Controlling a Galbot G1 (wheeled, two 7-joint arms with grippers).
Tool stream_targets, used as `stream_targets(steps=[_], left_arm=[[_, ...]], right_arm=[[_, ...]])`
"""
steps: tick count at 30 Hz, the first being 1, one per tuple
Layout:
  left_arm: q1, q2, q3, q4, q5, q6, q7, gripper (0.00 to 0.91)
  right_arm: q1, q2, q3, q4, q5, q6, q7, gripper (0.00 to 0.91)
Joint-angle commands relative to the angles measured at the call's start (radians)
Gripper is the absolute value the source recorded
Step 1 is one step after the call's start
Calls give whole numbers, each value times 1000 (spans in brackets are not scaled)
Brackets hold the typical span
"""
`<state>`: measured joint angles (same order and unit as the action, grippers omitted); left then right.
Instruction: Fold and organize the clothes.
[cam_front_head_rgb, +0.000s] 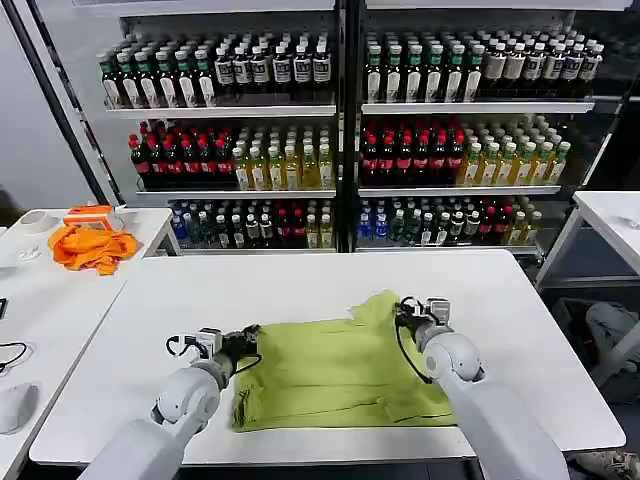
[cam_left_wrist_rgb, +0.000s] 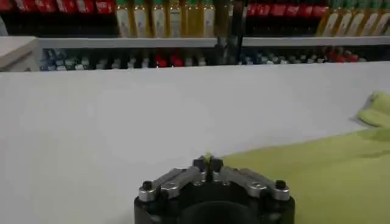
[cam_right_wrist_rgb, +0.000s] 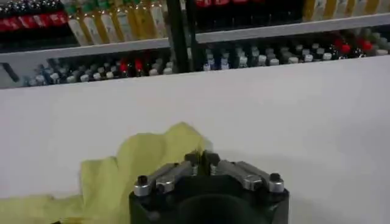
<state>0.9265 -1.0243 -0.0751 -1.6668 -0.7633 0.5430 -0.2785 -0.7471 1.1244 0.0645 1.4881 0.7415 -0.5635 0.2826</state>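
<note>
One soft, thin lime T-shirt lies partly folded and lightly creased near the front edge of the smooth white table. The left gripper pinches its left edge, fingers closed on the fabric. The right gripper pinches the bunched far right corner the same way.

A white table fills the lower middle of the head view, its bare top running from the left edge to the right edge of the frame's centre band. Directly on it, in the lower centre, lies the lime T-shirt, spread mostly flat with a bunched part rising at its upper right. At the left of the frame stands a second white table, with an orange cloth heaped at its upper end and a small white roll just left of it.
</note>
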Motion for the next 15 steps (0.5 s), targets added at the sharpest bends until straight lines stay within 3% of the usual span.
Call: stream_targets(steps=[1,8,15], left_arm=[[1,-8,-21,-70,-38,-60,6,20],[0,-2,-39,-130,-48,-85,3,20],[39,23,-56,-209,-65,-88,0,20]], right_arm=[[-5,-7,13,54,-72,39,-39,0],[-38,-11,68,155,-80,42,-39,0],[-107,-71,133,275,-57,37,-36,0]])
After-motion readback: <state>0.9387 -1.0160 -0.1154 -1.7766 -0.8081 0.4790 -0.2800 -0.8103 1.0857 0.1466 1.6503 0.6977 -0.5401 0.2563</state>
